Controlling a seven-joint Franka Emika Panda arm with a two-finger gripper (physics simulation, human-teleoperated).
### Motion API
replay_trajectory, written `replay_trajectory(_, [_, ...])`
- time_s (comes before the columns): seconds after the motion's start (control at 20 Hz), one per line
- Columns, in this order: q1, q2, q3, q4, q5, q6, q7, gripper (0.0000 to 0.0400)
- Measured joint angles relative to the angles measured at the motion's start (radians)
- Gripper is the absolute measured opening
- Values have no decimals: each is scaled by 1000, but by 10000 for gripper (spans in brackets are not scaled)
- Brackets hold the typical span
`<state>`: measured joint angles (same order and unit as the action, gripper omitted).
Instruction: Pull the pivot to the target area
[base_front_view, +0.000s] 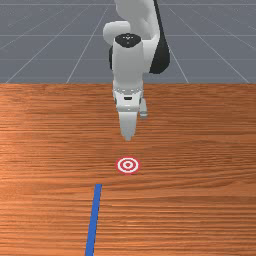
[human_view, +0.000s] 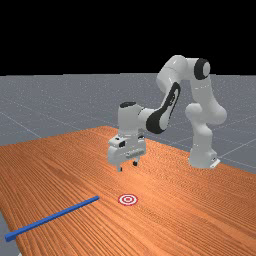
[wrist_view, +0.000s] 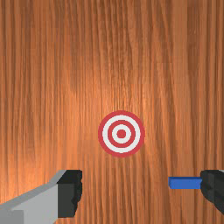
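The blue bar (base_front_view: 94, 220) is seen lying flat on the worktop (base_front_view: 200, 150), to the front view's left of the red-and-white target (base_front_view: 128, 165) and reaching farther out from the arm's base than it does. Its inner end stands near the target, apart from it. From the fingers (human_view: 127, 166), which hang above the worktop, the bar is found outward from the base and off to the far view's left. Its long axis runs roughly along the arm's reach, and the fingers are spread along nearly that same line — not across the bar. In the wrist view, the bar's inner end shows just beside the outer fingertip, though it lies lower down, and no contact is made out.

The fingers are held wide apart, with nothing between them. If the bar is to be pinched across its width, a turn of about a quarter would probably be called for, then a shift over it and a descent; if it is only to be hooked or dragged, the pull would have to be made inward and sideways.

One arm, two fingers, one bar and one target are counted. No separate pivot can be made out, so the bar is taken to be the thing meant. The pull is judged not yet begun.
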<state>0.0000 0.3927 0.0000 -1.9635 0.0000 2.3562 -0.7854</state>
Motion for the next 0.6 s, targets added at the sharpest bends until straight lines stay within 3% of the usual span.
replay_trajectory(0.05, [0,13,0,0,0,22,0,243])
replay_trajectory(0.1, [0,23,0,-2,0,29,0,148])
replay_trajectory(0.2, [0,31,0,-4,0,36,0,54])
replay_trajectory(0.35, [0,51,0,9,0,26,0,12])
replay_trajectory(0.6, [1,57,-1,5,-1,38,1,1])
